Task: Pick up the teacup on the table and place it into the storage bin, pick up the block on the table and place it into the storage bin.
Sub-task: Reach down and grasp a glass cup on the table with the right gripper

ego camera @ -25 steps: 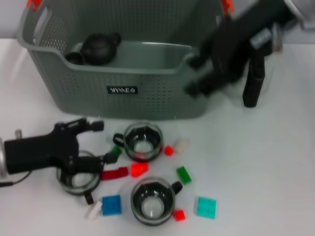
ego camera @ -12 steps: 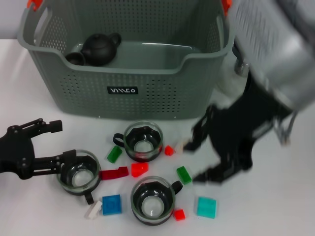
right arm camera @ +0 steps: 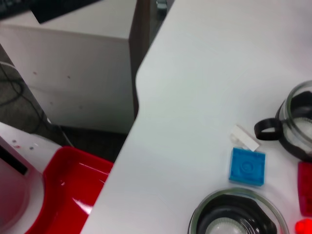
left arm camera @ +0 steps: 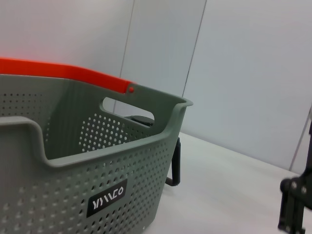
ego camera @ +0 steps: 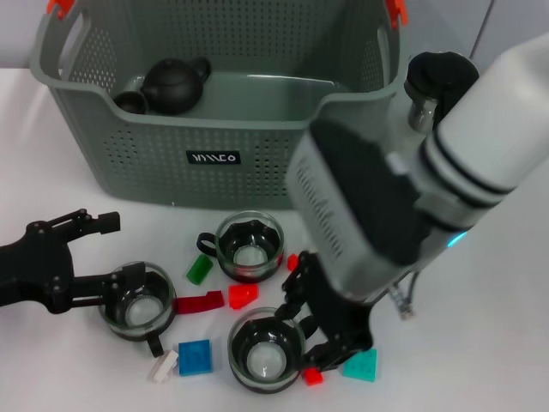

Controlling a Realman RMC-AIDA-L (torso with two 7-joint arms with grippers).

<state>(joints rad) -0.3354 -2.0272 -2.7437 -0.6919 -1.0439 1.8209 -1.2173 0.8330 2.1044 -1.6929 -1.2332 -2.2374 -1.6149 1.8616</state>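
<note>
**Right arm down over the blocks, left gripper above a teacup**

Since half a second ago your right arm has swung in and down: the right gripper (ego camera: 330,330) now hangs low over the table (ego camera: 480,343), above the scatter of blocks near the front teacup (ego camera: 266,350). Its black fingers are spread, with nothing held between them; their tips sit close to the small red block (ego camera: 312,375) and the teal block (ego camera: 360,363), though you cannot tell whether they touch either one. The green block seen there before is now hidden under the gripper.

Your left gripper (ego camera: 107,253) has shifted slightly toward the left teacup (ego camera: 135,300). It is spread wide and holds nothing; its nearer finger hovers above that cup's rim.

The third teacup (ego camera: 249,247) stands in front of the storage bin (ego camera: 214,129), with another green block (ego camera: 199,269) and red pieces beside it. The blue block (ego camera: 195,357) lies by the front cup. A dark teapot (ego camera: 174,83) already rests inside the bin.
</note>
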